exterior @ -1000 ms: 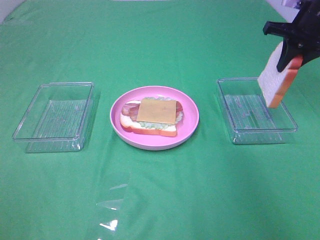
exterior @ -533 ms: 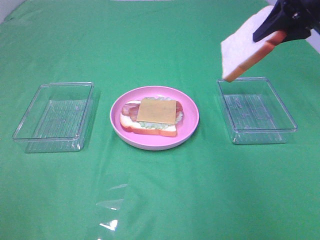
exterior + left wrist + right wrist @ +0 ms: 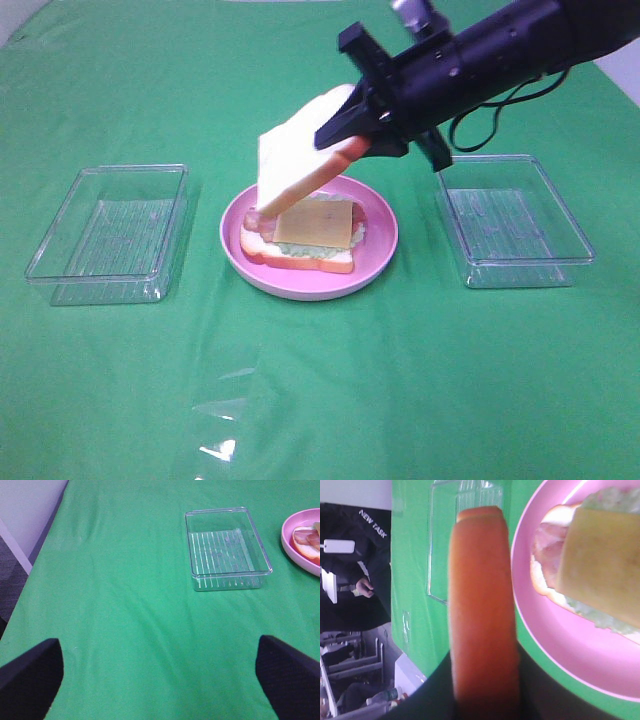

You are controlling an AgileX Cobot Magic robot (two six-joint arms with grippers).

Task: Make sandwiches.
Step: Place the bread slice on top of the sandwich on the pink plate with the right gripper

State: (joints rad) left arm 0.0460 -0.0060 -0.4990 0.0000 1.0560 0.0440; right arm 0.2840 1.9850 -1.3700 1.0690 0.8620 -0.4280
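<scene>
Looks like a lab: bench (image 3: pixel 400 400) draped in green cloth, toy food on a plate (image 3: pixel 380 262), shelving (image 3: pixel 355 650) at the room's edge.

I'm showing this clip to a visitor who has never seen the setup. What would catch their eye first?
The right gripper, reaching across the middle, holds a tilted bread slice over the pink plate. On the plate lies an open sandwich topped with a yellow cheese square. A clear tray sits on either side on the green cloth.
</scene>
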